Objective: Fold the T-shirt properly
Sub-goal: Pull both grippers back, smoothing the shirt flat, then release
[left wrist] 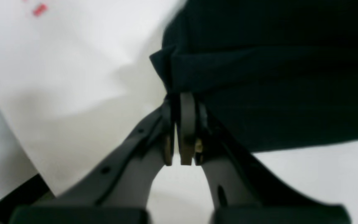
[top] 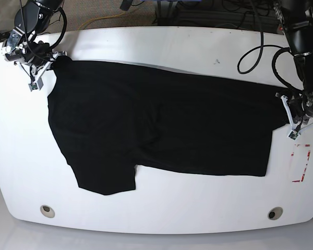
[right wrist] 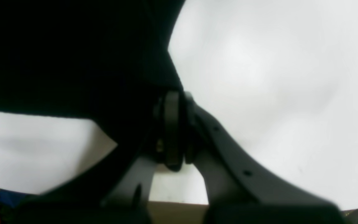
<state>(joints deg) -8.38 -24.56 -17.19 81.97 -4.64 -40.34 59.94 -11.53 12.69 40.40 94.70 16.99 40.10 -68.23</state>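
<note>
Lying spread across the white oval worktop, the large, soft black fabric T-shirt reached nearly from end to end. The left pincer was pressed together on a bunched fold at one edge; the right pincer likewise pinched the opposite edge. The cloth looked light and limp, likely to sag and wrinkle, so edges and corners seemed the best holds.

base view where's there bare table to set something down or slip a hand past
Bare table runs along the far edge above the T-shirt, and along the near edge between the shirt's hem and the two round holes. Crowded spots: the far corner where the right gripper pinches fabric, and the side where the left gripper clamps it beside the red markings.
</note>
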